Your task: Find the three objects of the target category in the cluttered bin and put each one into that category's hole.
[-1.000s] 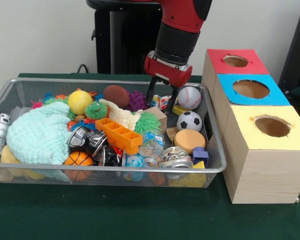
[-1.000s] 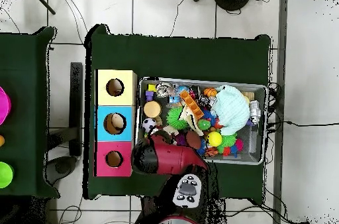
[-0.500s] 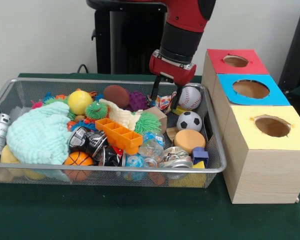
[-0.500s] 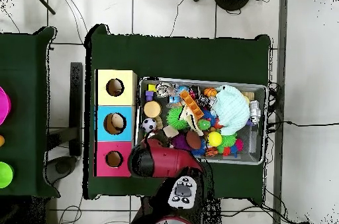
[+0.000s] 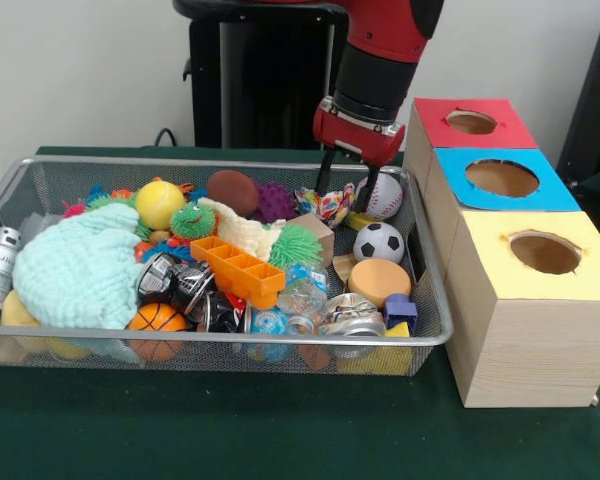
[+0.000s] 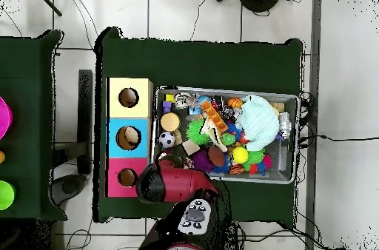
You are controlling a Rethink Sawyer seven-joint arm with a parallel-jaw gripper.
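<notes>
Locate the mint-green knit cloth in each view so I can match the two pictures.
Front view: the mint-green knit cloth lies at the left end of the wire-mesh bin, beside the orange tray.
Overhead view: the cloth lies at the bin's right end.
Shared landmark: the yellow-faced hole is at the bin's opposite end in both.
</notes>
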